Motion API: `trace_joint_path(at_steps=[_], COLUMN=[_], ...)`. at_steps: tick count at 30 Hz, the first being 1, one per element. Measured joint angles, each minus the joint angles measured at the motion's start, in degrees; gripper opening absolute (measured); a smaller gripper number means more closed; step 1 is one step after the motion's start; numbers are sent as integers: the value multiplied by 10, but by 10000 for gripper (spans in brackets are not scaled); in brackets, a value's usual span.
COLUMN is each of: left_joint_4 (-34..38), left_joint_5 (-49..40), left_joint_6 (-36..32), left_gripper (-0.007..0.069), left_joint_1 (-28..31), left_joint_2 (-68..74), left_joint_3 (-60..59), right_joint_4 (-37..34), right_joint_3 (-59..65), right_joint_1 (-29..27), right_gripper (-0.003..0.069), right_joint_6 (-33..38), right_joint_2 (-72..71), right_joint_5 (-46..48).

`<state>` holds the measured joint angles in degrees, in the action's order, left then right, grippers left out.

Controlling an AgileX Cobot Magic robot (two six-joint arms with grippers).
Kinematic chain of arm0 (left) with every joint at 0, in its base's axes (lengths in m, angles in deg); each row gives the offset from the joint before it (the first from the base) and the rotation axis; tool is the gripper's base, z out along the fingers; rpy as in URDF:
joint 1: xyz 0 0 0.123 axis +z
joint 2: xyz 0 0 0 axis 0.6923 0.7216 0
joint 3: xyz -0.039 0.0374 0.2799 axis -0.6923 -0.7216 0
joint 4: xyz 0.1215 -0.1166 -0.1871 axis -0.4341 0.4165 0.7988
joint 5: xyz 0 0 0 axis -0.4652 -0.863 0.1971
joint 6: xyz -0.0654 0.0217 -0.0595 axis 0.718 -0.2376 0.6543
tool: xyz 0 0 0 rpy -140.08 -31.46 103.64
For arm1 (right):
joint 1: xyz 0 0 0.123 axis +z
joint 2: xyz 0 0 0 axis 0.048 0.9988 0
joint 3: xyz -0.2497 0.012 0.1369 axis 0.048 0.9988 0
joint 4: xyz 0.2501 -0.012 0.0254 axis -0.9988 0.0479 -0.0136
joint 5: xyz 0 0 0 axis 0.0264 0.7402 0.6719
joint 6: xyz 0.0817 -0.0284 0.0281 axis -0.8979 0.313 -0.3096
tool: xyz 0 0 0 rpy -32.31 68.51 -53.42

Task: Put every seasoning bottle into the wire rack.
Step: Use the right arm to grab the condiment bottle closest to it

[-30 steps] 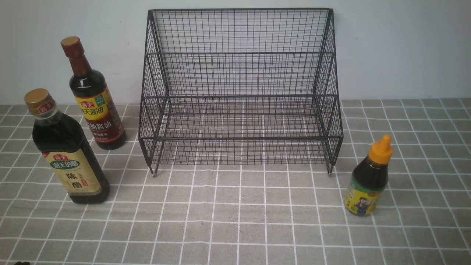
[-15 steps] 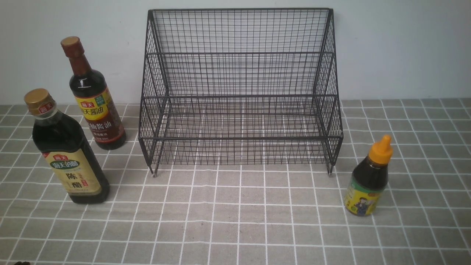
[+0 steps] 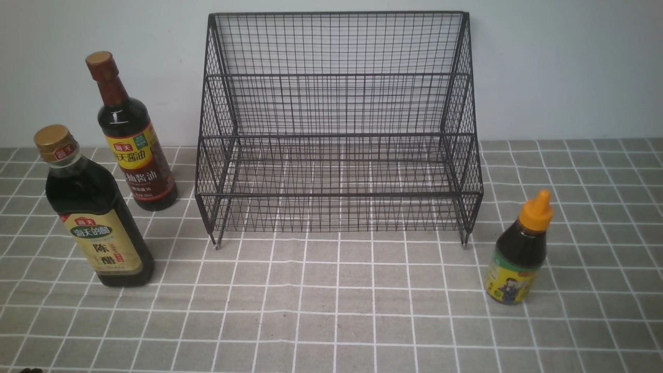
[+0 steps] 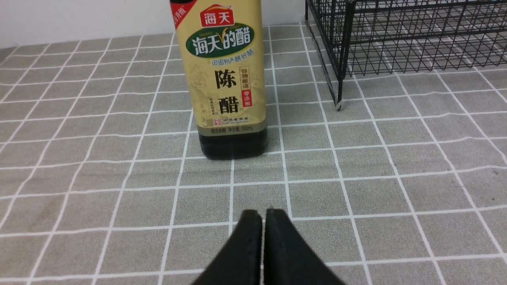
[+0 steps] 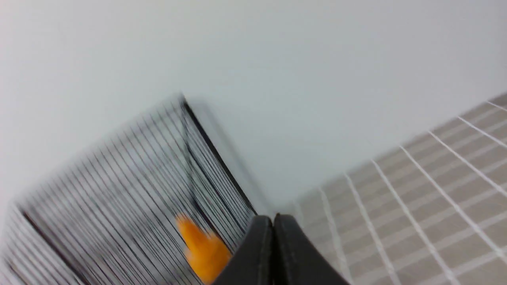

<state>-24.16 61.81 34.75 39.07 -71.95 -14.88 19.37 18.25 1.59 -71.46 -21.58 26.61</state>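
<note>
Front view: three bottles (image 3: 98, 217) stand on the worktop (image 3: 336, 311) beside the rack (image 3: 336, 103); left pincer (image 4: 263, 213), right pincer (image 5: 273, 218) both closed.

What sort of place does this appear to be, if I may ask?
Likely a staged kitchen tabletop: seasoning bottles and a wire rack on a checked tablecloth, plain wall behind.
</note>
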Motion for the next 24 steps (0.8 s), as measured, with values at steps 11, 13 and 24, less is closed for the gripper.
trace_joint_path(at_steps=[11,13,24], left_joint_4=[0,0,0], left_joint_5=[0,0,0], left_joint_6=[0,0,0], left_gripper=[-7,-7,-7], left_joint_1=[0,0,0], left_joint_2=[0,0,0], left_joint_3=[0,0,0], right_joint_4=[-87,-74,54], right_joint_3=[-6,-44,-450], right_joint_1=[0,0,0], right_gripper=[-12,-12,-12], right_joint_6=[-33,-32,146], right_joint_2=[0,0,356], right_joint_5=[-90,-56,471])
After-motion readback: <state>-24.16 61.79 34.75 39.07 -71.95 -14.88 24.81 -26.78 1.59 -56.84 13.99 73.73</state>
